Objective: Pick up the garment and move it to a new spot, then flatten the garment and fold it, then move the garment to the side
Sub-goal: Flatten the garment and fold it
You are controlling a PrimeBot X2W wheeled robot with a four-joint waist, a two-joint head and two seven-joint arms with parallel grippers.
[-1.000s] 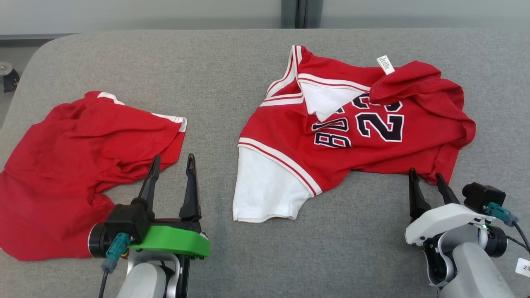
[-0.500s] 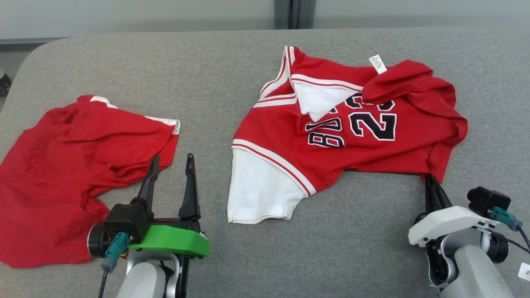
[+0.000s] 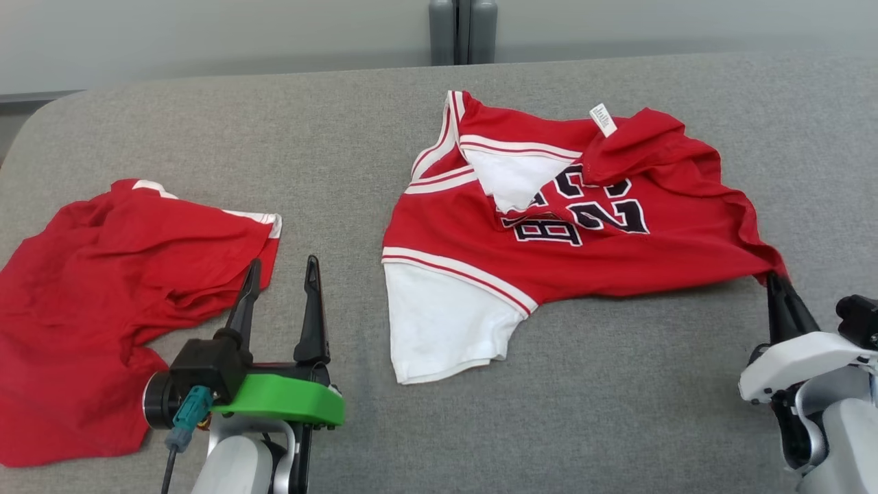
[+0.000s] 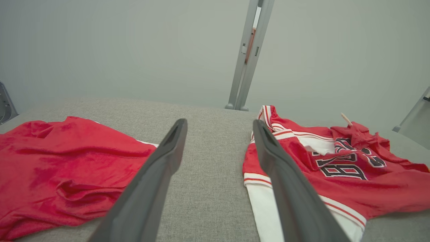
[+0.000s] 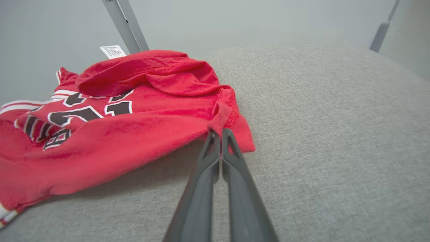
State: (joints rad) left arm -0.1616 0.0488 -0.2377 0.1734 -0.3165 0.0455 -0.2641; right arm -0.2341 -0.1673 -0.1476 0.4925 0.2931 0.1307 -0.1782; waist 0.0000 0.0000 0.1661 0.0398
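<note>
At the frame's left a crumpled red garment (image 3: 103, 302) lies on the grey counter (image 3: 343, 137). Beside it the left gripper (image 3: 284, 264) hovers wide open, empty. Centre-right sprawls the red jersey (image 3: 583, 257) — its lower-right corner pinched in the closed right gripper (image 3: 772, 278).

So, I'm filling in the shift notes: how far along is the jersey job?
Barely started. Done: the right gripper is shut on the near right corner of the jersey. In hand: the pick-up, that corner looking raised off the grey table, cloth taut. To do: relocating, flattening, folding, setting aside; the jersey lies crumpled, a flap over its numbers. The left gripper stands open, empty.
</note>
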